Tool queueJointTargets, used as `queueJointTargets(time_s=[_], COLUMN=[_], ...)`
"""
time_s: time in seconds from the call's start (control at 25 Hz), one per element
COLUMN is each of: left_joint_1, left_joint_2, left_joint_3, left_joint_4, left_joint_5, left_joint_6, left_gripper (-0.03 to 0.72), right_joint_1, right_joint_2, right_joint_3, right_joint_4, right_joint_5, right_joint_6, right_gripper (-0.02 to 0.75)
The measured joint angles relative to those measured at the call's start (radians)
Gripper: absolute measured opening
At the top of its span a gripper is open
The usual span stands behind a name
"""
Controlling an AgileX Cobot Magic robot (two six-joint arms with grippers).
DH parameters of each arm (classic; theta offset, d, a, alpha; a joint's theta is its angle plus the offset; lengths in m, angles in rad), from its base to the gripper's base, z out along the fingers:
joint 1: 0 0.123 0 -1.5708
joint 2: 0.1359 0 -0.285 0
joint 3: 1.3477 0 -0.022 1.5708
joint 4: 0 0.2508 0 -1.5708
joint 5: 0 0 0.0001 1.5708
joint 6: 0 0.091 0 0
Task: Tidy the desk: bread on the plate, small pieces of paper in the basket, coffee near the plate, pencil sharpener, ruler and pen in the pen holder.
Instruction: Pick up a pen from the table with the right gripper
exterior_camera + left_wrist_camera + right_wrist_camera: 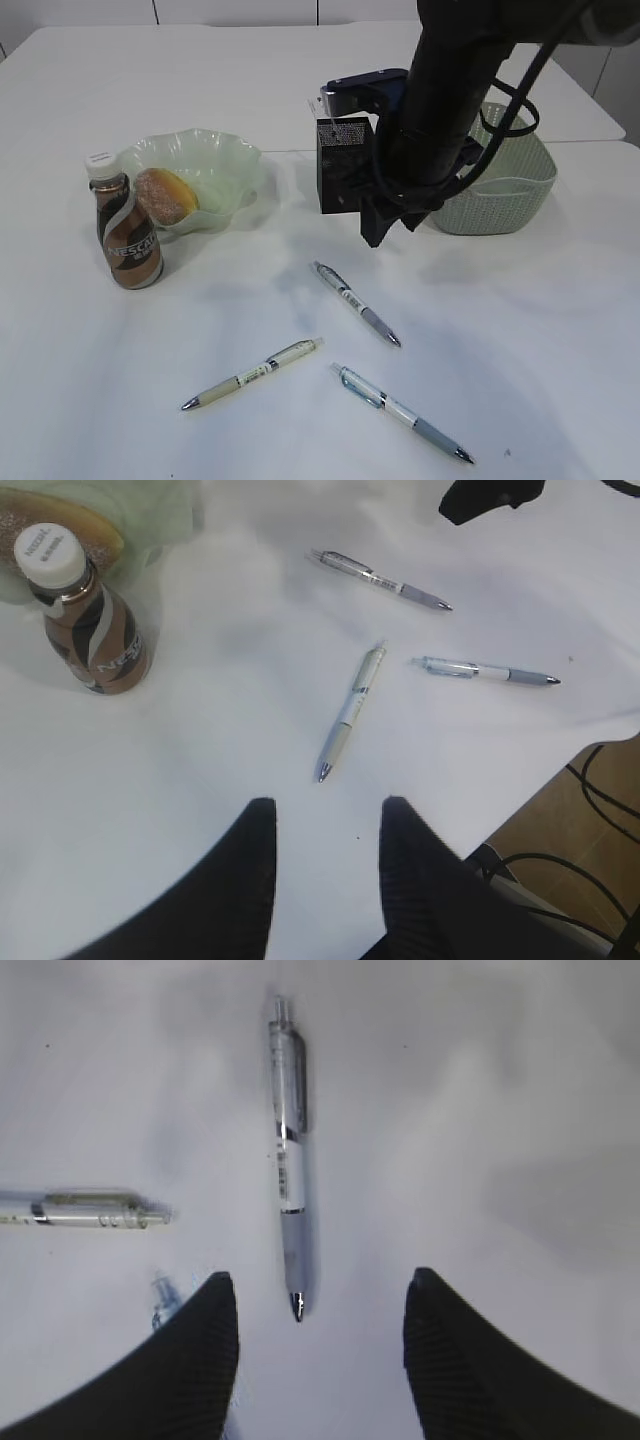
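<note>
on the white surface [520, 340] nearest the camera lie three pens, well apart: a blue-tinted pen [400, 411] at the front right, a pale green pen [254, 374] to its left, and a grey-grip pen [357, 303] beyond them. the right end effector [318, 1335] hangs released above the grey-grip pen, its fingers either side of the tip, grasping nothing. the left end effector [326, 848] also hovers released and empty over bare surface, short of the pale green pen. farther back at the left, the coffee [125, 234] stands upright just beside the plate [225, 160], in which the bread [165, 194] rests. behind the right arm stand the pen holder [340, 165] and the basket [515, 180].
</note>
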Motion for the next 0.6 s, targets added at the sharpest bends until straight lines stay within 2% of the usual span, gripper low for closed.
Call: queueJointTargets(time_s=[0.32, 0.6], left_joint_1=[0.000, 0.000], left_joint_2=[0.000, 0.000], left_joint_3=[0.000, 0.000], left_joint_4=[0.000, 0.000], left_joint_5=[0.000, -0.001], left_joint_6=[0.000, -0.007], left_gripper=[0.243, 0.243], right_joint_1=[0.004, 0.044], right_joint_2=[0.097, 0.183], right_joint_3=[-0.102, -0.198], right_joint_4=[-0.024, -0.060], right_joint_5=[0.018, 0.048], right_joint_6=[0.000, 0.000], right_gripper=[0.425, 0.424])
